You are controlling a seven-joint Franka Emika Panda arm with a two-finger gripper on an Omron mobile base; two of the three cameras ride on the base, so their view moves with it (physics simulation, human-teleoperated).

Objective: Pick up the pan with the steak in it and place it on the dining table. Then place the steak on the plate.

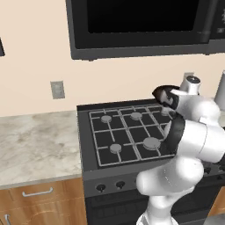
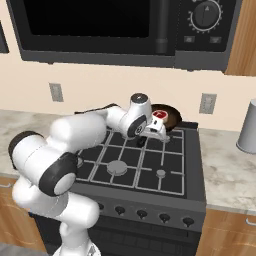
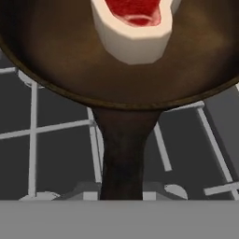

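The pan (image 3: 70,60) is dark brown and round. It sits over the stove's back right grate, and I cannot tell whether it is lifted off it. The steak (image 3: 135,21), red with a thick cream fat rim, lies inside the pan. My gripper (image 3: 122,193) is shut on the pan's long dark handle (image 3: 122,149), close to its outer end. From the right base view the pan (image 2: 172,117) and steak (image 2: 159,115) show just past my gripper (image 2: 158,132). The left base view catches the pan's edge (image 1: 159,92) behind my arm. The dining table and the plate are out of view.
The black stove (image 2: 150,165) has several burners under light grey grates. A black microwave (image 2: 100,25) hangs low above it. Marbled wall counter (image 1: 35,140) lies to the left, and a grey cylinder (image 2: 247,132) stands on the counter to the right.
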